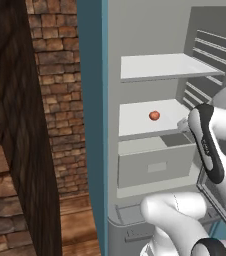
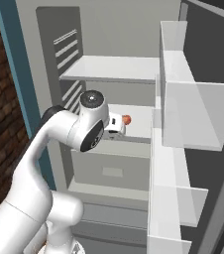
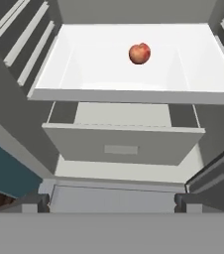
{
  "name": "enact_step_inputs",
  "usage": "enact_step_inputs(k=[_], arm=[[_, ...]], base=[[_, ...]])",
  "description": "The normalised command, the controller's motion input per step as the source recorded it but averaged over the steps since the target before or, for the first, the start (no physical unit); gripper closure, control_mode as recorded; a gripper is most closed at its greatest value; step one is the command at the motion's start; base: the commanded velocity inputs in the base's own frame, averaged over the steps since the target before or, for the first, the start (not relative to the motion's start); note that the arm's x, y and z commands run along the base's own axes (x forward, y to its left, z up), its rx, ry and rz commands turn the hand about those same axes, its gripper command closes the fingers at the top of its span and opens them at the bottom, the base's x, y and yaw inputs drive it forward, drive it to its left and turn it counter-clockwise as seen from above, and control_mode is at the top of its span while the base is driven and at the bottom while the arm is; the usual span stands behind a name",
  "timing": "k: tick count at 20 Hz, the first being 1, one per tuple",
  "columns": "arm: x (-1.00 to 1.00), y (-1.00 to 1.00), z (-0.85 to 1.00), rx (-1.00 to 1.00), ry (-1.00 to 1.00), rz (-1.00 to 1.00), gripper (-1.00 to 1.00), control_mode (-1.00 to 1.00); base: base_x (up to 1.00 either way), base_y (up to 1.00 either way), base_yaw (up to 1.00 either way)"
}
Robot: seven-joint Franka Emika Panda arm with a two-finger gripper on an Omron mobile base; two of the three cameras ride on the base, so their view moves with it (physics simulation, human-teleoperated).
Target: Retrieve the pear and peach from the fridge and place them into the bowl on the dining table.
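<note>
- Grey walls and white shelves of the tall open fridge (image 1: 150, 65) take up the left base view; the small round orange-red peach (image 1: 154, 115) lies alone on the middle white shelf (image 1: 135, 120), above a pale grey drawer (image 1: 155, 167). A brown brick wall (image 1: 55, 100) stands to the left of the teal fridge edge, and the white robot arm (image 1: 210, 145) rises at the lower right, its hand near the shelf's front right corner
- From the right base view, the peach (image 2: 127, 119) sits on that same shelf, just beyond the arm's wrist; the fridge's open door (image 2: 183, 129) with clear door bins stands to the right. The gripper is hidden behind the wrist, so this view does not show whether its fingers are apart or together
- Looking along the hand, the peach (image 3: 140, 53) rests towards the back of the shelf, well apart from the two dark fingertips (image 3: 34, 202) at the bottom corners, which stand wide apart with nothing between them; the drawer lies below the shelf
</note>
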Motion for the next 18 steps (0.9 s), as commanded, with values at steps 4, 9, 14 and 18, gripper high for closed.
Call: enact_step_inputs(k=[4,9,14,18], arm=[[0.61,0.00,-0.10,0.00,0.00,0.00,-1.00,-1.00],[0.56,0.00,-0.17,0.00,0.00,0.00,-1.00,-1.00],[0.56,0.00,-0.17,0.00,0.00,0.00,-1.00,-1.00],[0.48,0.00,-0.19,0.00,0.00,0.00,-1.00,-1.00]], base=[[0.00,0.00,0.00],[0.00,0.00,0.00],[0.00,0.00,0.00],[0.00,0.00,0.00]])
